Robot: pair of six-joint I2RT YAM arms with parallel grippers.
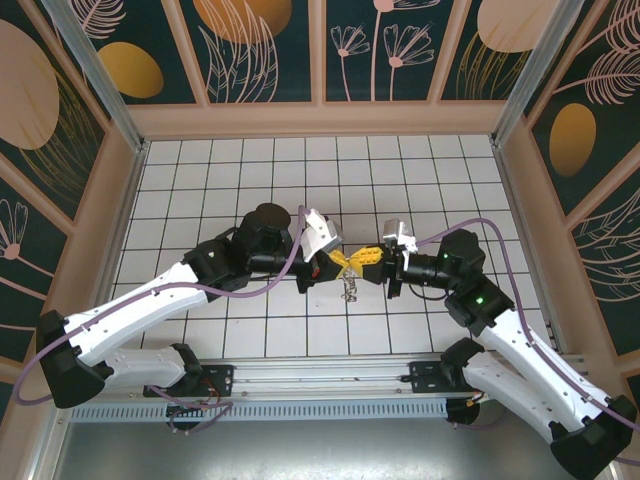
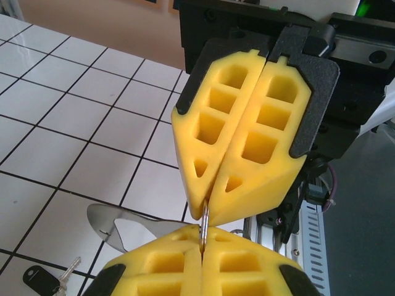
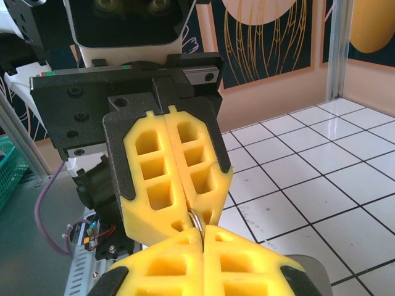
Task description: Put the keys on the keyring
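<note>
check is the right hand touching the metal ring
Touching: the left wrist view shows the right hand pinched shut on the edge of the thin metal ring.

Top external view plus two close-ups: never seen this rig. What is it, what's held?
Two robot arms are bolted at the near edge of a white tiled table. The top view looks down from above and behind; each close-up comes from a wrist camera, facing the other arm's yellow fingers. The left gripper and right gripper meet tip to tip, both shut on a thin metal ring. Small keys appear just below them; hanging or lying, I can't tell.
</note>
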